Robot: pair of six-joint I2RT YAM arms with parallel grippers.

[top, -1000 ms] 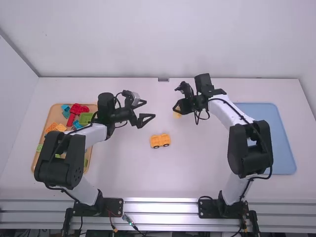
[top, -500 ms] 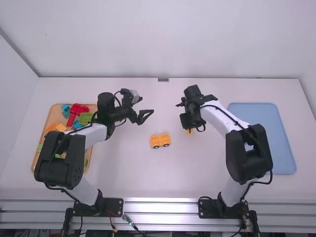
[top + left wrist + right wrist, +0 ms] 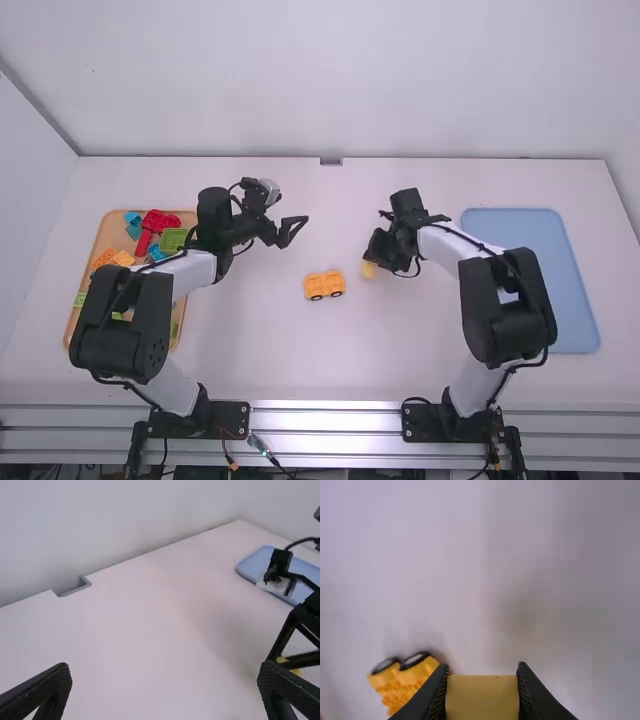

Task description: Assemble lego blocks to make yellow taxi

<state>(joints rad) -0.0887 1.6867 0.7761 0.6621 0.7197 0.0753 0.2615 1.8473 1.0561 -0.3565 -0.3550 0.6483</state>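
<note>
- One yellow block [image 3: 481, 697] clamped in right gripper [image 3: 369, 261], right of centre, high view.
- Left gripper [image 3: 299, 229], left of centre: fingers apart.
- Wheeled yellow piece [image 3: 324, 283]: just below centre.

Blue tray [image 3: 572, 285] on white table [image 3: 270, 355]

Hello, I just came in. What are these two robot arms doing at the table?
They seem to be building a yellow taxi from lego blocks. The right gripper holds a yellow block between its fingers, just to the right of the orange-yellow car base with wheels on the table. The block is not on the base yet. The left gripper is open and empty, above the table beyond the base. More colored blocks lie in the wooden tray at the left.
</note>
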